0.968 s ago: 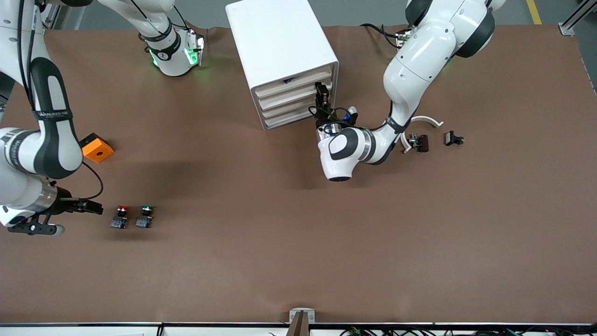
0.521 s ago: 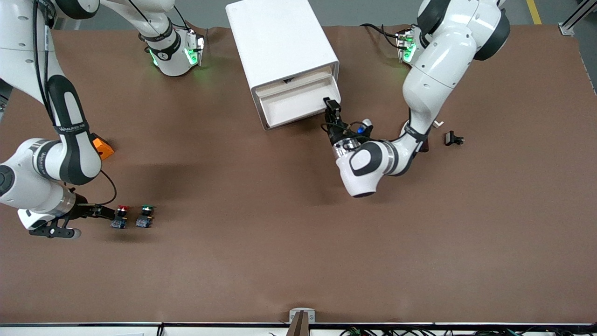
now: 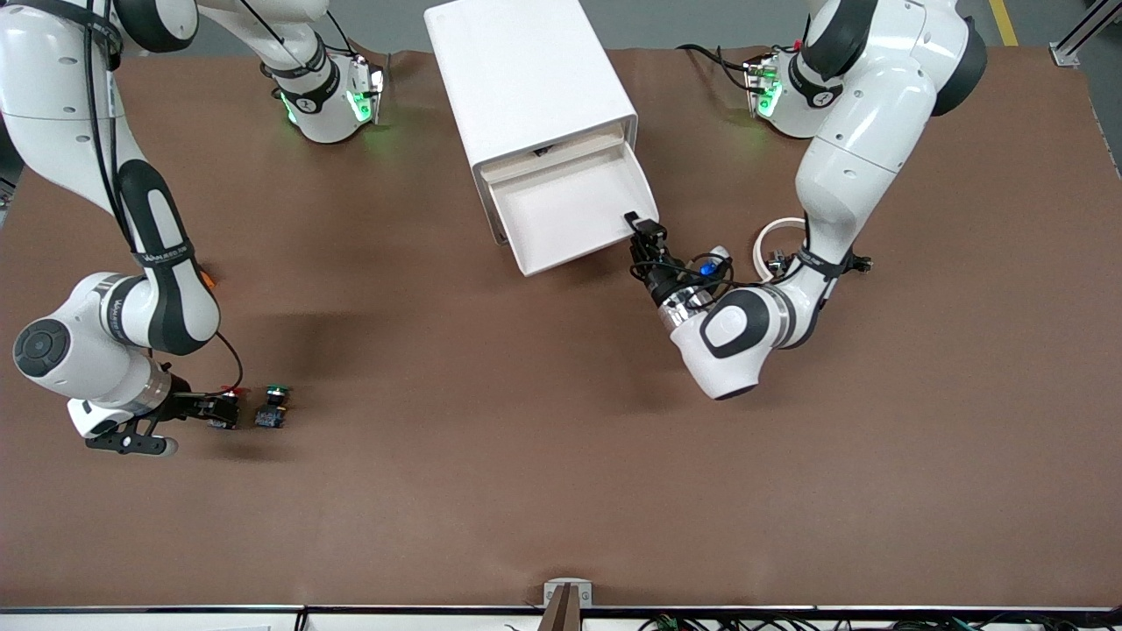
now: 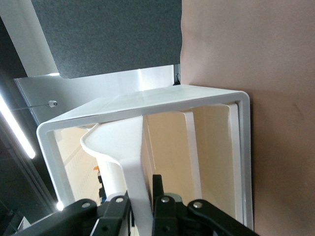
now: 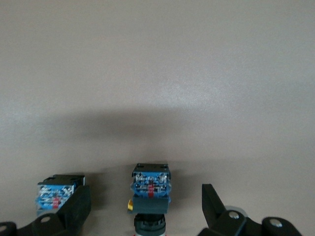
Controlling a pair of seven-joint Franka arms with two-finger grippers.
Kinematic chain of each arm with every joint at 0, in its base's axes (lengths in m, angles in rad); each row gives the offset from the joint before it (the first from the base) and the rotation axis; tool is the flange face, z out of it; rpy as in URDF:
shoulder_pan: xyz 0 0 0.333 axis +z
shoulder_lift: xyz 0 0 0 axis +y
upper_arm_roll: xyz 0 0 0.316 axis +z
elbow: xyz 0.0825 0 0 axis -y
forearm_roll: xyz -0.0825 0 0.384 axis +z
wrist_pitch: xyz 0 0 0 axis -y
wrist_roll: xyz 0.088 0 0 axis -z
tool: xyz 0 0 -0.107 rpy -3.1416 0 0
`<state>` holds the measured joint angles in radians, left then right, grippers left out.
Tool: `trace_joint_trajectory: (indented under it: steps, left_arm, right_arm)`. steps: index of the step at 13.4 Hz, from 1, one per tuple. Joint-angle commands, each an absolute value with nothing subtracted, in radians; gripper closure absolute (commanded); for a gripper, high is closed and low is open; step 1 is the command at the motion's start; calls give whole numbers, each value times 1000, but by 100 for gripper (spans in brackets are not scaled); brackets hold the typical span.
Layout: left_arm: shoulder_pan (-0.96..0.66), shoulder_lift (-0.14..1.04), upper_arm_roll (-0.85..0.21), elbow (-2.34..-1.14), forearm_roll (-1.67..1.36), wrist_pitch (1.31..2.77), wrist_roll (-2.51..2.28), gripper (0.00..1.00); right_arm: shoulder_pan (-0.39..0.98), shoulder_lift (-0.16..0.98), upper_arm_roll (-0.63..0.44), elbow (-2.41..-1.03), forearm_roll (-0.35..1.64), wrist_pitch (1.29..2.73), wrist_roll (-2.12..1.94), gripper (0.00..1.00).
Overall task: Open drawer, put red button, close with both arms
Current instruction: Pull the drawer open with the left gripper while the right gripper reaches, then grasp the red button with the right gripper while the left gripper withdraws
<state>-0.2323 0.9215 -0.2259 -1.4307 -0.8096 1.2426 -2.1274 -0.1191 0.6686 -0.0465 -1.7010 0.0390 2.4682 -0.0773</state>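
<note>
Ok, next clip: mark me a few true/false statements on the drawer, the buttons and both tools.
1. The drawer is pulled out of the cabinet. True.
2. The red button lies in the drawer. False: it stands on the table; the drawer holds nothing.
3. The left tool is clamped on the drawer's front edge. True.
4. The right tool is shut on the green button. False: it is open around the red button, with the green one beside it.

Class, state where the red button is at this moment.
The red button sits on the table toward the right arm's end, beside the green button. The open right gripper straddles it, fingers either side in the right wrist view.
</note>
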Motion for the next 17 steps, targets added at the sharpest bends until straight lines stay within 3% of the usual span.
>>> trace_joint_trajectory:
  steps: [1,2,5,6,15,16,17]
  left_arm:
    - [-225,923,-221,-1410,-819,1235,-2123,77]
    - [-225,923,-221,-1410,-818,1235,-2123,68]
    - [-227,922,-180,-1408,-819,1246,-2061,10]
    - [-226,920,-178,-1396,-818,1258,-1999,0]
    - [-206,893,-115,-1318,-789,1342,-1555,0]
    - [-206,890,-110,-1318,-760,1360,-1470,0]
    - [-199,888,-95,-1318,-737,1380,-1375,0]
  right_arm:
    - [-121,679,-46,-1710,55,2502,-71,0]
    - [-121,683,-46,-1710,55,2511,-69,0]
    - [-121,698,-46,-1712,55,2516,-69,0]
    - [-121,698,-46,-1713,55,2514,-69,0]
    - [-123,712,-46,-1720,55,2519,-69,0]
    - [-123,712,-46,-1721,54,2519,-69,2]
    - [-123,712,-48,-1721,55,2519,-69,22]
